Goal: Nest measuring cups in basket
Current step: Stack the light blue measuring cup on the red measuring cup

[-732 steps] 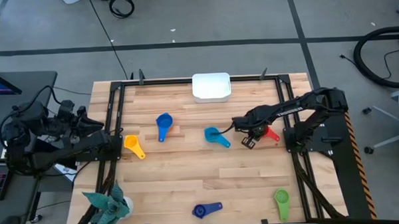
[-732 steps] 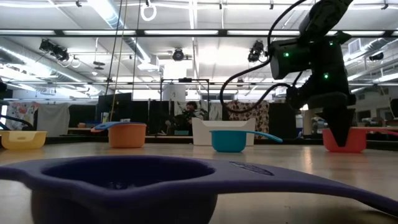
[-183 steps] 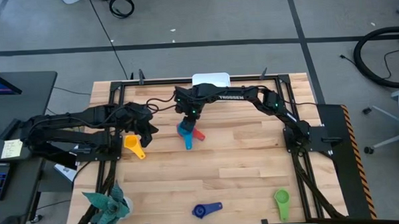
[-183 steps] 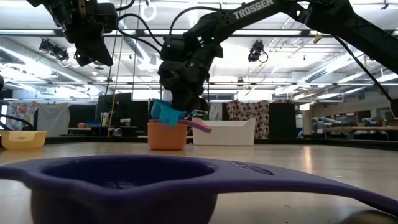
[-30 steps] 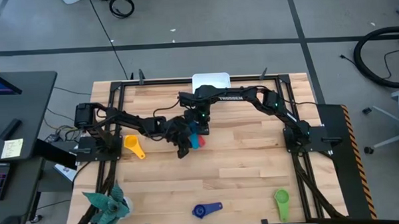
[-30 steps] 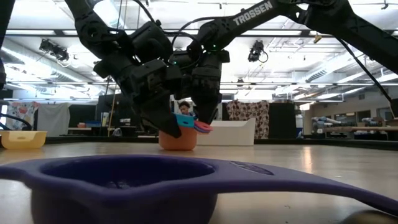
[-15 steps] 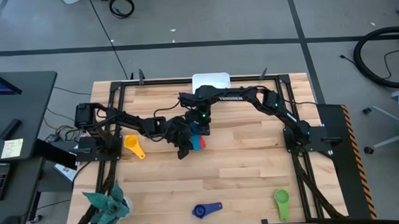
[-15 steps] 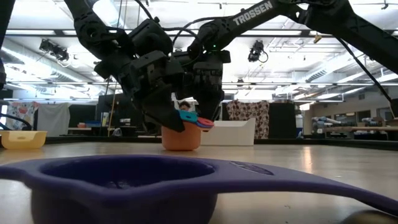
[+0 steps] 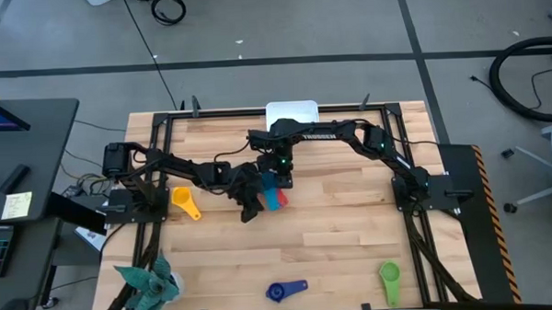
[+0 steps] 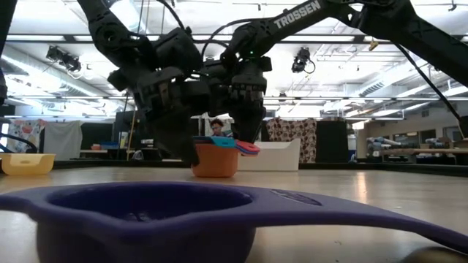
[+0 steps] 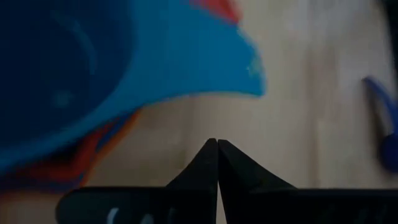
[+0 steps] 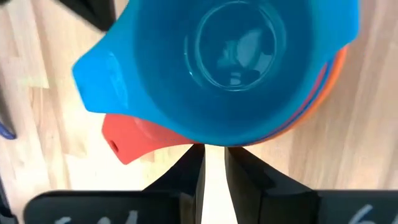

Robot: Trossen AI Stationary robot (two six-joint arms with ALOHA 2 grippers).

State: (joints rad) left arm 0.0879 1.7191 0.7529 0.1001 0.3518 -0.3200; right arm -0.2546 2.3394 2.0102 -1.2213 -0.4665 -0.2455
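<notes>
A nested stack of measuring cups (image 9: 272, 190) stands mid-table on its orange bottom cup (image 10: 216, 165), with a red cup and blue cups (image 12: 230, 62) inside it. The handles stick out to one side (image 10: 247, 148). My left gripper (image 11: 216, 143) is shut and low beside the stack on its near-left side (image 9: 249, 209); its tips point at bare wood under the blue handle (image 11: 239, 78). My right gripper (image 12: 214, 152) hangs over the stack's far side (image 9: 281, 171), open by a narrow gap. The white basket (image 9: 292, 108) sits at the far edge, partly behind the right arm. My right gripper's fingertips (image 12: 198, 149) stand right at the outer rim of the stack (image 12: 214, 142), coming from above. I cannot tell whether they touch it. Nothing lies between the fingers; bare wood shows in the gap.
A yellow cup (image 9: 186, 202) lies left of the stack. A dark blue cup (image 9: 285, 290) and a green cup (image 9: 390, 280) lie near the near edge. A teal spiky plant (image 9: 152, 284) stands at the near-left corner. The two arms cross close together above the stack.
The blue cup, which sat tipped in the stack, has settled level into the orange cup. The stack has slid slightly sideways on the table. My left gripper has drawn back a little from the stack, toward the near-left.
</notes>
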